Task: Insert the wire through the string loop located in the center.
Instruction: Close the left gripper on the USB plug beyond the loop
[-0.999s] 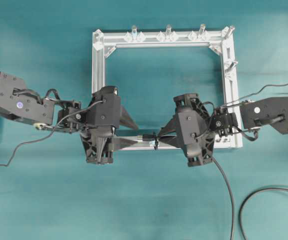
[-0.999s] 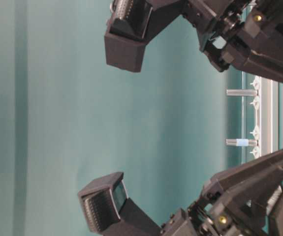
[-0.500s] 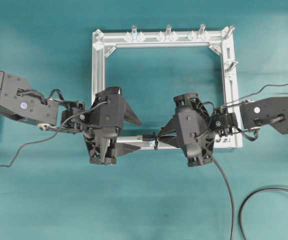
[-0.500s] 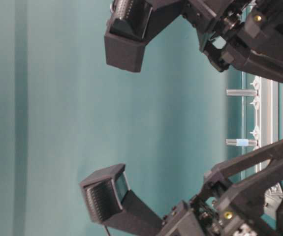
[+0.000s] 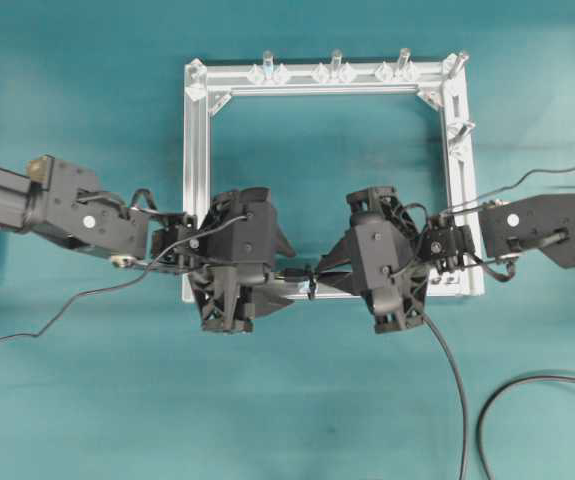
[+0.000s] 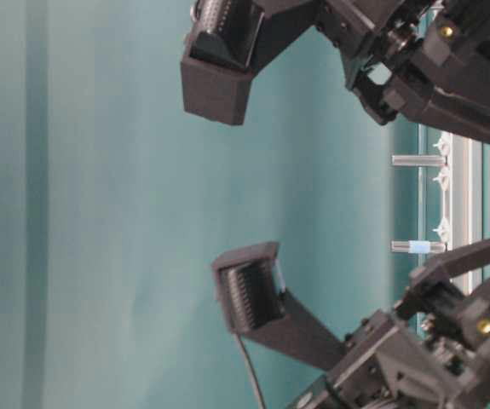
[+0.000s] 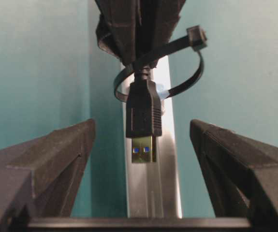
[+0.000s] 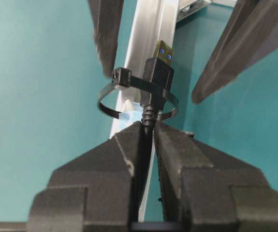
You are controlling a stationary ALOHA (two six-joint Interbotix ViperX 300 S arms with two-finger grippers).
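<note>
We have the wire (image 8: 151, 92) plug-first through the string loop (image 8: 110, 99): in the right wrist view the black plug body sits inside the ring, gold tip (image 8: 163, 50) sticking out past it toward the top of the frame. Right gripper (image 8: 148, 133) has its fingers together on the wire just behind the plug's strain relief, at lower centre of that view.

In the left wrist view we see the plug (image 7: 143, 121) from the other side, hanging at centre frame, its tip (image 7: 143, 152) pointing down over the silver bar (image 7: 151, 193). The loop (image 7: 187, 67) circles the plug's rear end at upper centre. Left gripper (image 7: 141, 145) has its fingers wide apart, one at lower left (image 7: 42, 159), one at lower right (image 7: 240, 164), the plug between them, touching neither.

In the overhead view both grippers sit at the bottom bar of the aluminium frame (image 5: 197, 150), mid frame: left gripper (image 5: 285, 275) from the left, right gripper (image 5: 329, 272) from the right, loop (image 5: 311, 280) and plug just between them. The wire trails off the right gripper down to the lower right corner (image 5: 452, 370). Upright pegs (image 5: 336, 62) line the frame's top bar.

Table-level view shows arm bodies, the frame bar and two pegs, one with a blue band; the loop's tip shows at the right edge, the plug is hidden there.
</note>
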